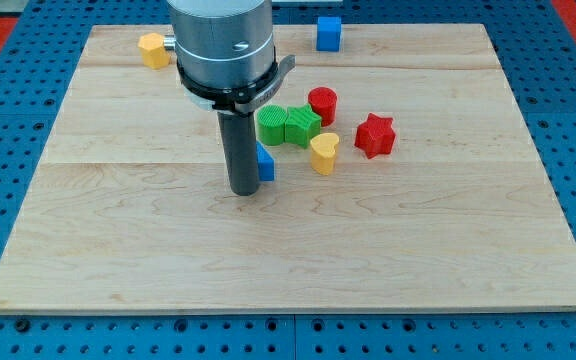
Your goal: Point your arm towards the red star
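My tip rests on the table, touching a blue block; the red star lies at two o'clock; I have no end effector to open or close.

the rod hides most of a blue block, so its shape cannot be told. the arm's grey housing above the rod is cut off by the view's top.

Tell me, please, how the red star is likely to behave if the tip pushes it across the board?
The red star looks rigid and squat, so it should slide rather than tip. Its points may make it rotate under an off-centre push. My tip stands to its left, beside a blue block.
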{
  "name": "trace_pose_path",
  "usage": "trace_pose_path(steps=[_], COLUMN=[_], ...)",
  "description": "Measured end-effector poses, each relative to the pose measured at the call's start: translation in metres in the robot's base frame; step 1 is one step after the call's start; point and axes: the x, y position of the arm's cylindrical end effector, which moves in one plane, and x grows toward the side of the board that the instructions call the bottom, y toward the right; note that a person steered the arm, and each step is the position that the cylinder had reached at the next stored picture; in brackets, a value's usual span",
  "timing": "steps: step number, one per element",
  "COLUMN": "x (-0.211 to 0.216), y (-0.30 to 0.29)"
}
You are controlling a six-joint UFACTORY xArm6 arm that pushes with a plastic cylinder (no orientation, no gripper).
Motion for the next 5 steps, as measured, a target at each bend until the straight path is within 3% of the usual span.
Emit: trace_pose_path(steps=[2, 3, 5], x=[0.001, 0.055, 0.076], y=[0.0, 0.017, 0.017])
